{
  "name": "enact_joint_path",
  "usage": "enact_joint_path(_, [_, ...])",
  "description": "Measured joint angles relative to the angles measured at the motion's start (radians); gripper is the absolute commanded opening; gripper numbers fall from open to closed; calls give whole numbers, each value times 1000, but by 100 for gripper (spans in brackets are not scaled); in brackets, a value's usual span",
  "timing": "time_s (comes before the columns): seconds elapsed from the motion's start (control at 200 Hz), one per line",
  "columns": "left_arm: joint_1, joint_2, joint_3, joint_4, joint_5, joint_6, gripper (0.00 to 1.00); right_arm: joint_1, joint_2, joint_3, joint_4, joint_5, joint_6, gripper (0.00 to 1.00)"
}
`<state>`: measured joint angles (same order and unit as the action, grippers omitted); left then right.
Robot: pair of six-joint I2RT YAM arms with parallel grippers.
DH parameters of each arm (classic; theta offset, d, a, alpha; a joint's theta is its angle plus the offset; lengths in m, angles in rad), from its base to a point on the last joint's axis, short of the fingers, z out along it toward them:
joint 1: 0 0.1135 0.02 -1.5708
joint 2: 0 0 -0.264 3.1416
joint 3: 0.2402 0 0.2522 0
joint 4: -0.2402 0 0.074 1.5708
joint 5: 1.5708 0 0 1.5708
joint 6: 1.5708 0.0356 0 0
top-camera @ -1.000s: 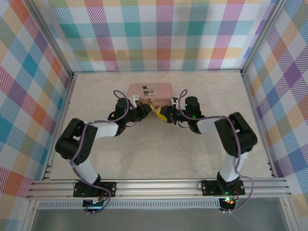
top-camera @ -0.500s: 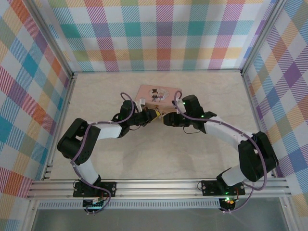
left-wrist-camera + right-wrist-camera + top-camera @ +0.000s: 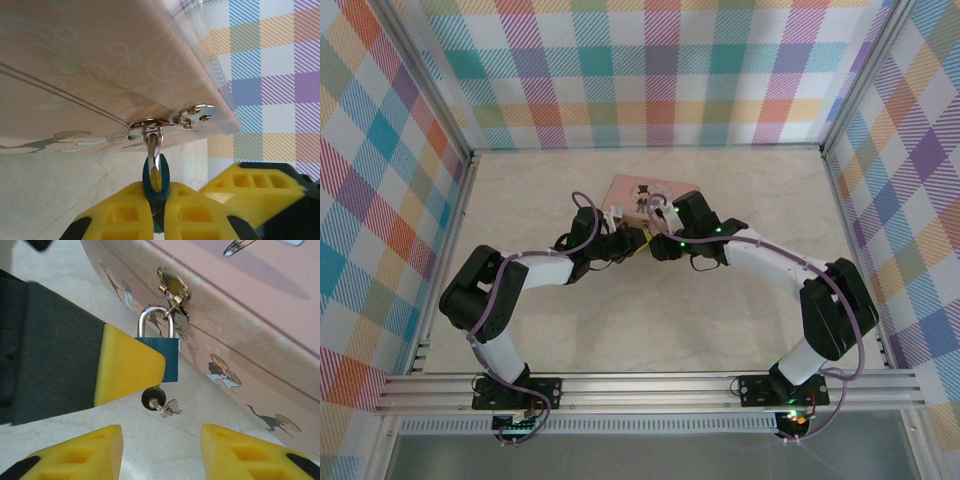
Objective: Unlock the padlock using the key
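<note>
Right tool (image 3: 161,450) swung in; its wrist view shows key (image 3: 160,401) under padlock (image 3: 162,357).

Tin (image 3: 650,192) sitting on table (image 3: 620,330), far middle. Padlock (image 3: 162,357) hanging from hasp (image 3: 172,290) on tin's near wall, key (image 3: 159,401) sticking out beneath it. Left jaws pinching padlock; right jaws gaping just before key.

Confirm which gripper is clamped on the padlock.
The left gripper: it is shut on the padlock. The right gripper stands open near the key, holding nothing.
</note>
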<state>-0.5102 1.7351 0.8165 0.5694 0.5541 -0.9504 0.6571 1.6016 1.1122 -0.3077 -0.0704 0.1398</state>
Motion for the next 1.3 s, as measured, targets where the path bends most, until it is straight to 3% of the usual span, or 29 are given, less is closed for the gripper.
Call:
enact_joint_path(0.909, [1, 0, 18, -26, 7, 0, 7, 87, 136, 141, -103, 172, -145, 37])
enact_joint_path(0.994, [1, 0, 18, -26, 7, 0, 7, 91, 139, 151, -115, 185, -154, 31])
enact_joint_path(1.059, [1, 0, 18, -26, 8, 0, 7, 96, 140, 159, -125, 198, -160, 10])
enact_joint_path(1.114, [2, 0, 18, -30, 8, 2, 7, 95, 141, 163, -130, 205, -169, 0])
enact_joint_path(1.249, [3, -1, 18, -44, 4, 3, 9, 96, 141, 168, -143, 196, -179, 0])
enact_joint_path(1.299, [3, -1, 18, -46, 5, 5, 15, 96, 141, 168, -146, 193, -179, 0])
